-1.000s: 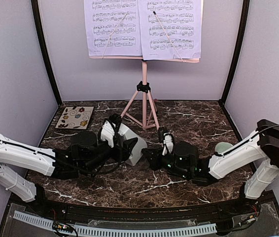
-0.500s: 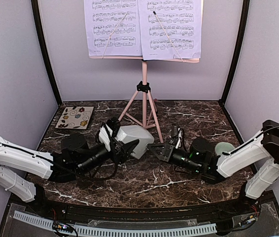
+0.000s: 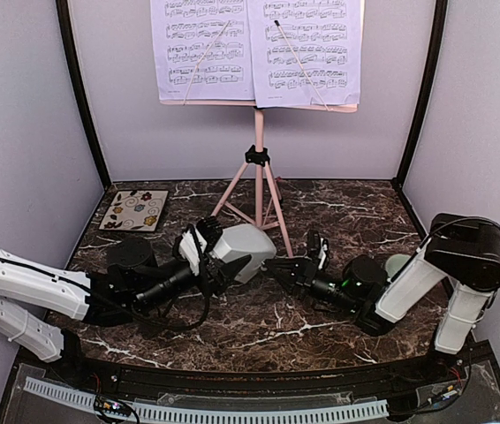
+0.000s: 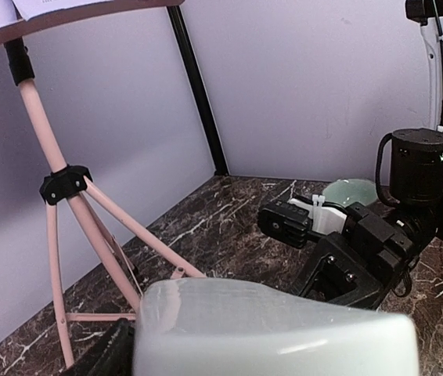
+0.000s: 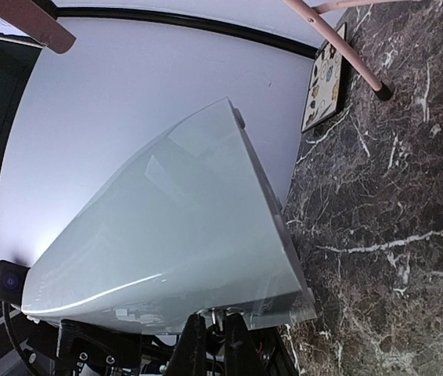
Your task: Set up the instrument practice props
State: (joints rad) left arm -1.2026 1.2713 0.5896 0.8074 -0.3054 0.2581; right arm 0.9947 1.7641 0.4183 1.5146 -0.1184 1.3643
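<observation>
So the left gripper (image 3: 210,258) has its fingers clamped on either side of the white-grey pyramid metronome (image 3: 243,247), which is tipped over at an angle low above the dark marble-look table (image 3: 338,208), a bit left of the middle; can't tell whether it actually touches the surface. In the left wrist view the metronome's pale body fills the bottom of the picture. The right gripper (image 3: 284,267) has its fingers (image 5: 194,348) pressed together, tips right up against the small metal winding key on the metronome's side. Can't really tell if they're pinching some tiny bit of it or just touching it. Both arms are stretched low across the table, pointing at each other with the metronome between them. Just behind that, the pink metal music stand on tripod legs (image 3: 259,150) stands upright at the back, with two white printed sheet-music pages (image 3: 201,44) side by side on its shelf, held by thin clips. A square floral-patterned tile (image 3: 133,210) lies flat in the back-left corner, and a small pale green bowl (image 3: 400,262) peeks out behind the right arm.
</observation>
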